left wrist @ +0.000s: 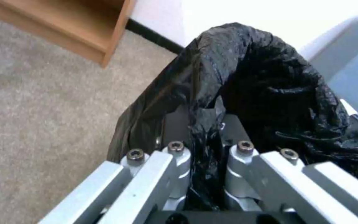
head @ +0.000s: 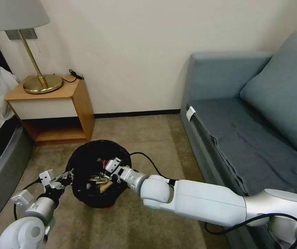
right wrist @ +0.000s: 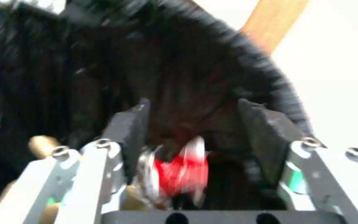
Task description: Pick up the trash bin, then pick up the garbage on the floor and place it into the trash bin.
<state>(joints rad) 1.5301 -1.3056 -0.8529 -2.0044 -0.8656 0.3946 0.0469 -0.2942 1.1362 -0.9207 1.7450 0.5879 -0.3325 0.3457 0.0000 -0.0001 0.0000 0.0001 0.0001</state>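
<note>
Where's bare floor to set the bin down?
Carpet between nightstand and sofa is bare, as is the strip in front of the trash bin. Crowded at the bin: left tool clamps its bag rim; right tool open over it, red-and-white packet between its fingers.

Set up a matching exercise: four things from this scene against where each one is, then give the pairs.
1. left tool
2. right tool
3. red-and-white packet
4. lamp

a. on the wooden nightstand
b. open above the trash bin's mouth
c. clamped on the bin's black-bag rim
d. between the spread fingers, loose

Pairs: 1-c, 2-b, 3-d, 4-a
</note>
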